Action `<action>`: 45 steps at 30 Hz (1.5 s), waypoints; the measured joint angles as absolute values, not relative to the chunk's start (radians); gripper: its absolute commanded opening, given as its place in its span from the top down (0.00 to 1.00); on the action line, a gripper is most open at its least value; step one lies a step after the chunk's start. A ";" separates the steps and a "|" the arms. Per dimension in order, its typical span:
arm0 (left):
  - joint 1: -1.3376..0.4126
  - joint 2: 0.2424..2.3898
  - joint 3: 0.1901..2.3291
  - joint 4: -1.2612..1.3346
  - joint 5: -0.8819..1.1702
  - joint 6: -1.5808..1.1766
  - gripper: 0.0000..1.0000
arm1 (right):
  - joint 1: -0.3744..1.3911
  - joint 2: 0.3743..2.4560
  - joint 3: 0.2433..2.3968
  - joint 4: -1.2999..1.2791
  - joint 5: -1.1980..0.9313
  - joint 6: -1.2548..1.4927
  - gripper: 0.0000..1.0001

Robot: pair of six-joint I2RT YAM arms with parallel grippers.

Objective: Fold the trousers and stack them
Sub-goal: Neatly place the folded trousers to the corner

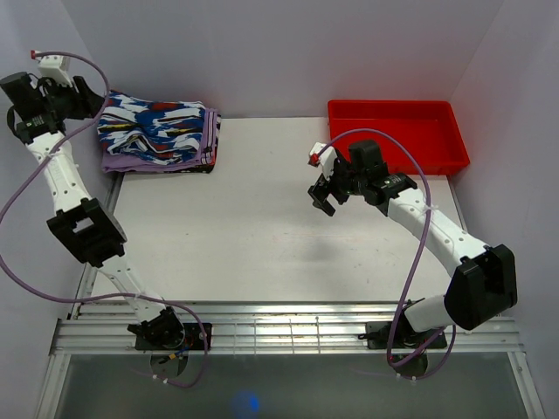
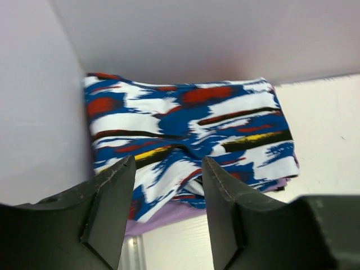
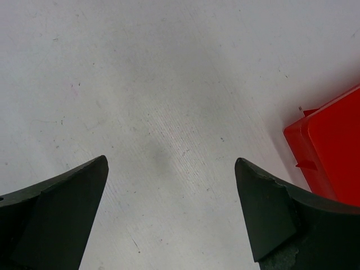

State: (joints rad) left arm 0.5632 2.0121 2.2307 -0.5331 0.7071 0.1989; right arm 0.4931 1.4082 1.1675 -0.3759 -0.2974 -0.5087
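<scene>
The folded trousers [image 1: 157,122], printed in blue, white, red and black, lie on top of a folded lilac cloth [image 1: 162,162] at the table's far left corner. My left gripper [image 1: 94,103] hovers at the pile's left edge by the wall. In the left wrist view its jaws [image 2: 167,159] stand apart with nothing between them, and the trousers [image 2: 185,124] lie just beyond the fingertips. My right gripper [image 1: 325,196] hangs over the bare table right of centre. Its jaws [image 3: 171,160] are wide open and empty.
A red bin [image 1: 397,135] stands at the back right, and its corner [image 3: 332,146] shows in the right wrist view. White walls close in the back and both sides. A metal rail [image 1: 288,327] runs along the near edge by the arm bases.
</scene>
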 measured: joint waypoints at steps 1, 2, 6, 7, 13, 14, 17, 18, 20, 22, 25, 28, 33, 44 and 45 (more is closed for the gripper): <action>0.549 2.027 2.231 -0.535 0.727 0.195 0.43 | 0.493 1.408 1.167 -0.376 -0.299 -0.508 0.01; 0.535 2.046 2.230 -0.538 0.741 0.191 0.45 | 0.493 1.408 1.167 -0.376 -0.300 -0.508 0.01; 0.491 2.146 2.212 -0.550 0.736 0.167 0.59 | 0.493 1.409 1.167 -0.376 -0.303 -0.506 0.00; 0.485 2.172 2.202 -0.554 0.719 0.163 0.60 | 0.493 1.409 1.167 -0.377 -0.303 -0.506 0.00; 0.497 2.257 2.116 -0.622 0.554 0.174 0.79 | 0.493 1.409 1.166 -0.383 -0.302 -0.507 0.00; 0.506 2.267 2.112 -0.631 0.531 0.173 0.79 | 0.493 1.409 1.164 -0.384 -0.302 -0.507 0.00; 0.542 2.269 2.101 -0.659 0.474 0.180 0.77 | 0.493 1.409 1.160 -0.392 -0.298 -0.507 0.00; 0.555 2.268 2.101 -0.659 0.458 0.186 0.74 | 0.493 1.409 1.159 -0.394 -0.297 -0.507 0.00; 0.569 2.261 2.094 -0.659 0.446 0.199 0.49 | 0.493 1.409 1.159 -0.396 -0.293 -0.507 0.01; 0.577 2.243 2.068 -0.659 0.456 0.219 0.32 | 0.492 1.409 1.159 -0.396 -0.288 -0.506 0.03; 0.577 2.188 2.003 -0.675 0.493 0.260 0.02 | 0.477 1.409 1.159 -0.403 -0.287 -0.505 0.07; 0.559 2.092 1.927 -0.717 0.532 0.304 0.02 | 0.427 1.404 1.159 -0.424 -0.293 -0.501 0.10; 0.443 1.830 1.747 -0.749 0.469 0.371 0.02 | 0.263 1.380 1.159 -0.476 -0.331 -0.472 0.10; 0.128 1.485 1.248 -0.741 0.537 0.290 0.02 | -0.023 1.262 1.017 -0.538 -0.403 -0.365 0.10; 0.125 1.485 1.223 -0.738 0.537 0.280 0.02 | -0.023 1.243 0.995 -0.546 -0.406 -0.359 0.10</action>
